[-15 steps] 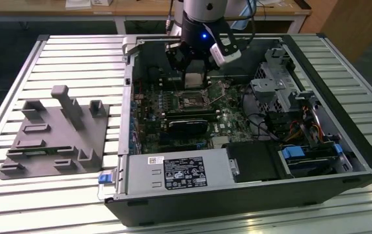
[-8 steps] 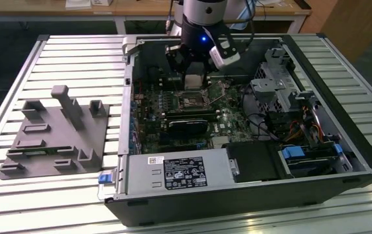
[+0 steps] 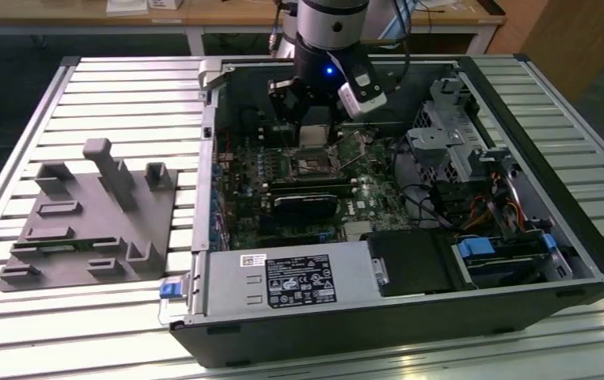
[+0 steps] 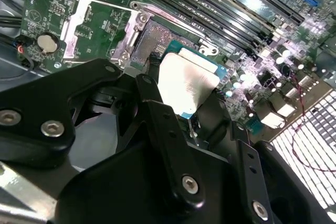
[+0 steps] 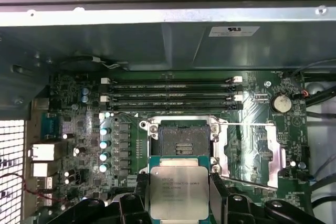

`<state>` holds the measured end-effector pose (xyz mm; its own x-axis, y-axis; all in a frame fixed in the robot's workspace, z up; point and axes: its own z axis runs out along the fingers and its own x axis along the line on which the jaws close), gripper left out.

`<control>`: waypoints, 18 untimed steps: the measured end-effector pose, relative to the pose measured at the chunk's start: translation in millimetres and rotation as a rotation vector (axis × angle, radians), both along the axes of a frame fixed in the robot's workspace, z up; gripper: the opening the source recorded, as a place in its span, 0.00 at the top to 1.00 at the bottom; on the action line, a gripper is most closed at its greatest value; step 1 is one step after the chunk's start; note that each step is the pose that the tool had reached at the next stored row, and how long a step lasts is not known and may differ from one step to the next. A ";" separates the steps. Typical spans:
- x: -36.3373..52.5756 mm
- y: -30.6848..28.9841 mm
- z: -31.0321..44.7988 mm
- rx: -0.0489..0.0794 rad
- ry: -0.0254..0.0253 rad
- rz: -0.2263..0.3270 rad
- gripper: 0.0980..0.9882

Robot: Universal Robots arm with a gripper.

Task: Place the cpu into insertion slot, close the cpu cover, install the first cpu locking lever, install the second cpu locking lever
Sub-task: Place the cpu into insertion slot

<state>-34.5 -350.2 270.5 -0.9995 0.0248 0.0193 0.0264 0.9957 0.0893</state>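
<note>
My gripper is shut on the cpu, a flat square chip with a dull silver top, gripped by two opposite edges between black fingers. The cpu hangs a little above the green board, beside the insertion slot, a dark square socket with a silvery rim. The cpu cover is flipped open and lies flat next to the insertion slot; in the second wrist view the cpu cover shows its square window. A thin locking lever runs along the cover. In the exterior view the gripper hovers inside the case above the insertion slot.
Long black memory slots lie just beyond the socket, with a coin battery near the cover. The case wall rises behind. A power supply, drive cage and cables crowd the case. A grey fixture sits outside on the slatted table.
</note>
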 end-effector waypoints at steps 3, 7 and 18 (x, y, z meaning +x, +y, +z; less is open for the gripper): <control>0.0 0.6 -5.5 0.000 -0.0001 0.000 0.51; 0.0 2.9 -10.4 0.000 0.0000 0.000 0.51; 0.0 12.4 -17.1 0.000 0.0000 0.000 0.51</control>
<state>-34.6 -337.8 253.4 -0.9995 0.0248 0.0193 0.0264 0.9957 0.0893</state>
